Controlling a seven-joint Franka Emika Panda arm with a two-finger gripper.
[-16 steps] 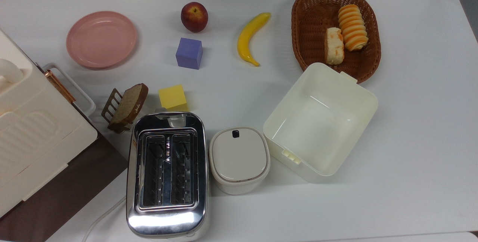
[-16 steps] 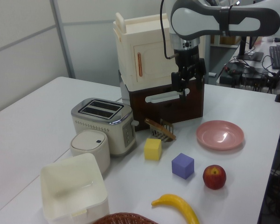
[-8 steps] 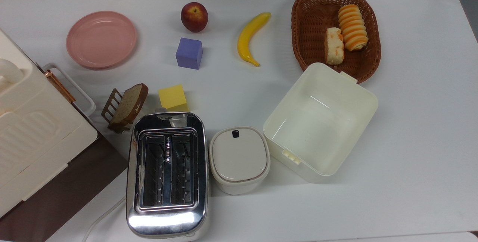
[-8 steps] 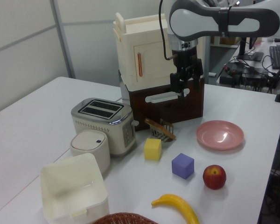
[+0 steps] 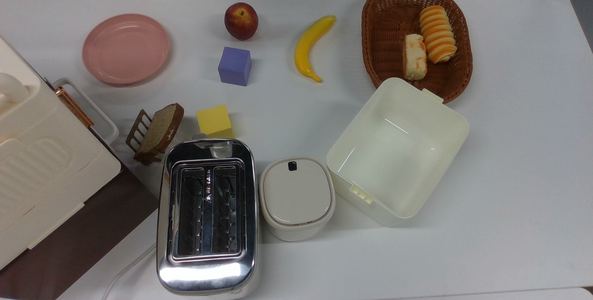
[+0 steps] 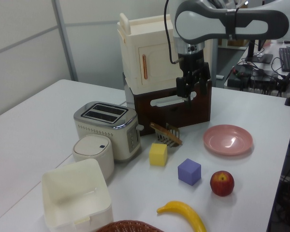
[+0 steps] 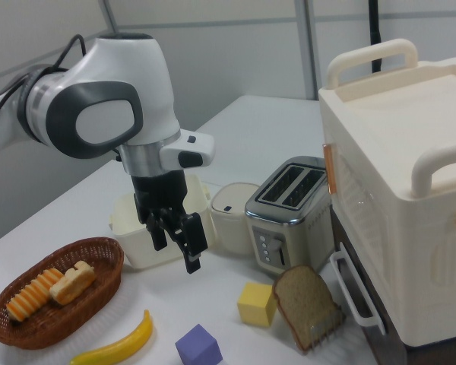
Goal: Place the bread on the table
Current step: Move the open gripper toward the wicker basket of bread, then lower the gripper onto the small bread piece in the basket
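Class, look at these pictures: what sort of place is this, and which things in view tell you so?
Probably a robotics lab set up as a mock kitchen. A robot arm hangs over a white table laid with a toaster and a wicker basket of bread, while desks with cables and equipment stand behind.

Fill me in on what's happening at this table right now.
A Franka arm is set to move the bread out of the wicker basket onto the white table, but nothing is picked up yet. The bun lies in the basket beside a striped spiral roll. The hand hangs open and empty in the air, well clear of the basket. In the left view it is seen in front of the cream cabinet.
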